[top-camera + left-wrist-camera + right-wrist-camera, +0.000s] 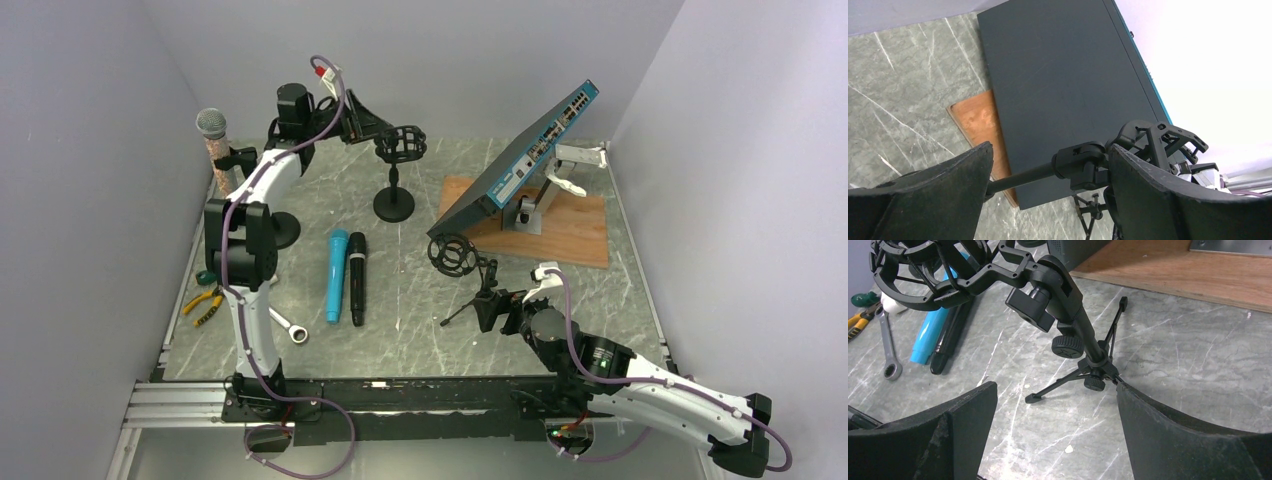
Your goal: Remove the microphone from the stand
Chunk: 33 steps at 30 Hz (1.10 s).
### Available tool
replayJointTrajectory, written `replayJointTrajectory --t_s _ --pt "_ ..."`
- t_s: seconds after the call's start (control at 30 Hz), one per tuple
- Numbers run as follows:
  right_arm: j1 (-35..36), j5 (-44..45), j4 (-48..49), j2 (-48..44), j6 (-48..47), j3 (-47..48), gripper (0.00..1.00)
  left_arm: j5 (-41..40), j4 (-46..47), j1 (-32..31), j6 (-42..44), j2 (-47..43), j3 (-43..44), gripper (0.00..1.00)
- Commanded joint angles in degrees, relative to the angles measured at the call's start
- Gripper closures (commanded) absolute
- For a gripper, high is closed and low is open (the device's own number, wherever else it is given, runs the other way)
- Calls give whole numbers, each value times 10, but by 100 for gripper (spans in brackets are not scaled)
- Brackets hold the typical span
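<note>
**One microphone upright in its clip**

My left gripper (1050, 152) spreads wide around the round-base stand (394, 195). My right gripper (1055, 389) gapes before the tripod stand (478, 290). The silver-headed microphone (211, 128) stands in its clip (236, 165), far left; the blue microphone (335, 275) and black microphone (356, 278) lie between.

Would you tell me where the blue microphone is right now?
In the top view, the blue microphone lies flat left of centre, alongside the black microphone on its right, with the wrench to its left.

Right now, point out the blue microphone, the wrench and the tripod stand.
blue microphone (335, 278): top view, middle of its body.
wrench (886, 341): right wrist view, mid-handle.
tripod stand (1082, 327): right wrist view, upright post.
</note>
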Motion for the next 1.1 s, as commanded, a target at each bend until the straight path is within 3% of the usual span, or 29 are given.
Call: replayJointTrajectory --t_s 0.0,0.27,0.6,0.77,1.07 --pt "3 5 12 1 2 18 9 -5 -52 -12 54 -5 35 11" --pt "2 5 14 3 0 19 9 -40 -139 -11 113 8 52 17" --pt "3 5 15 0 1 15 9 -121 -319 -4 218 35 99 23" --pt "3 5 15 -1 2 15 9 -158 -345 0 251 34 77 28" --pt "3 5 17 1 1 15 9 -245 -365 -2 303 27 18 29"
